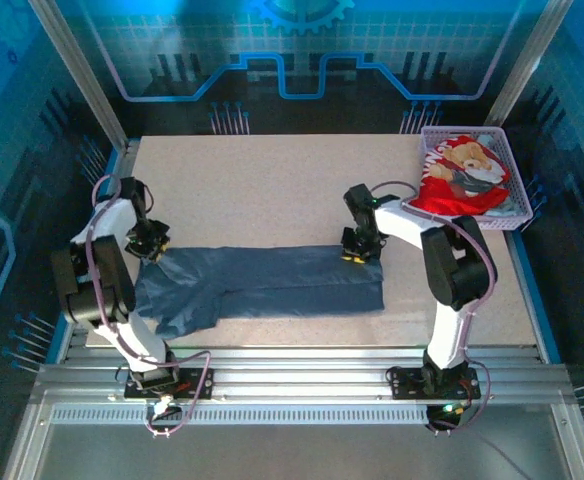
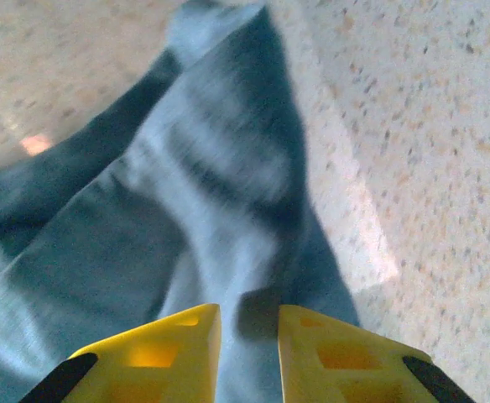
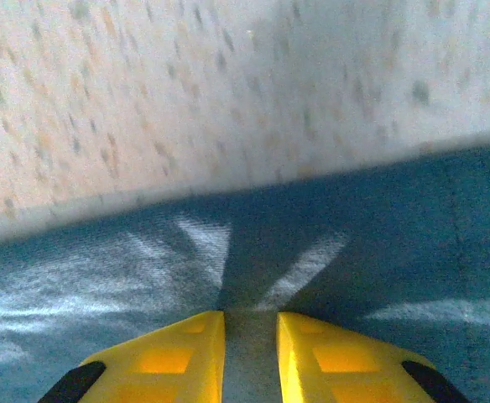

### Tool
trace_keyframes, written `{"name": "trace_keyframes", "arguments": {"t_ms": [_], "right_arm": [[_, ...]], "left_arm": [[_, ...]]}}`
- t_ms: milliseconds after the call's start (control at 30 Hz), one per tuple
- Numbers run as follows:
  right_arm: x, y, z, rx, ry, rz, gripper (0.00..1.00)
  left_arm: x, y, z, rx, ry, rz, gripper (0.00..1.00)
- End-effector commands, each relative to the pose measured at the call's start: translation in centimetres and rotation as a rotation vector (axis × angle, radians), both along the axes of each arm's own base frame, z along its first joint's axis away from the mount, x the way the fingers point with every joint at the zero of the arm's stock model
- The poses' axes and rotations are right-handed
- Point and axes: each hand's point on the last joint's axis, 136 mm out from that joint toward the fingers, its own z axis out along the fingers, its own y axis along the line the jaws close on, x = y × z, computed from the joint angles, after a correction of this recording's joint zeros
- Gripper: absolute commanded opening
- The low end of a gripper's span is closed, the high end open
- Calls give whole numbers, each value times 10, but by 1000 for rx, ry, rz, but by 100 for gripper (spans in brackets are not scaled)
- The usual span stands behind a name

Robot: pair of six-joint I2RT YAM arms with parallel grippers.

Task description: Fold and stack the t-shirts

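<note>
The slate-blue t-shirt (image 1: 272, 285) lies folded in half lengthwise across the near part of the table, a sleeve hanging toward the front left. My left gripper (image 1: 152, 243) is at its far left corner. In the left wrist view a raised ridge of the blue cloth (image 2: 211, 193) runs between the yellow fingers of that gripper (image 2: 249, 315), which are part open. My right gripper (image 1: 360, 255) is at the shirt's far right corner. There the cloth (image 3: 354, 252) creases in rays from where the right gripper (image 3: 251, 317) pinches it. The red teddy-bear t-shirt (image 1: 462, 180) lies crumpled in the basket.
The lilac mesh basket (image 1: 504, 150) stands at the far right corner of the speckled table (image 1: 272, 180). Bare tabletop stretches behind the blue shirt. Metal rails run along the near edge by the arm bases.
</note>
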Motion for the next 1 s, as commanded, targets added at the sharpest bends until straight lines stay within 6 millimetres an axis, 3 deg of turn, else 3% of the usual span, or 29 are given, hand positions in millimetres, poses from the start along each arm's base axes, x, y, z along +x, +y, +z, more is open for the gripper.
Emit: {"name": "trace_keyframes", "arguments": {"t_ms": [0,133,267,400,533,633,733,800,867,967], "right_arm": [[-6,-27,-18,-80,128,-58,25],[17,-31,-23,-36,161,-88,26],[44,-36,-18,-52,172,-129,27],[76,-60,-10,-75,157,-187,27],[102,-78,-16,-47,150,-187,28],[122,-71,-8,-6,69,-95,35],[131,-59,23,17,-33,-19,46],[129,-53,42,16,-79,8,51],[122,-47,59,14,-117,26,54],[107,-31,73,68,-155,49,56]], "left_arm": [[27,-5,-12,-79,-15,-65,25],[57,-16,-29,-170,-22,-89,29],[87,-23,-31,-181,-11,-131,32],[100,-17,-35,-160,46,-132,32],[118,-15,-21,-146,-6,-174,43],[134,-13,21,-83,-137,-231,50],[121,-11,62,-17,-208,-246,52],[101,-16,74,-6,-241,-249,52],[77,-29,68,-37,-250,-256,52],[44,-53,46,-116,-241,-294,51]]}}
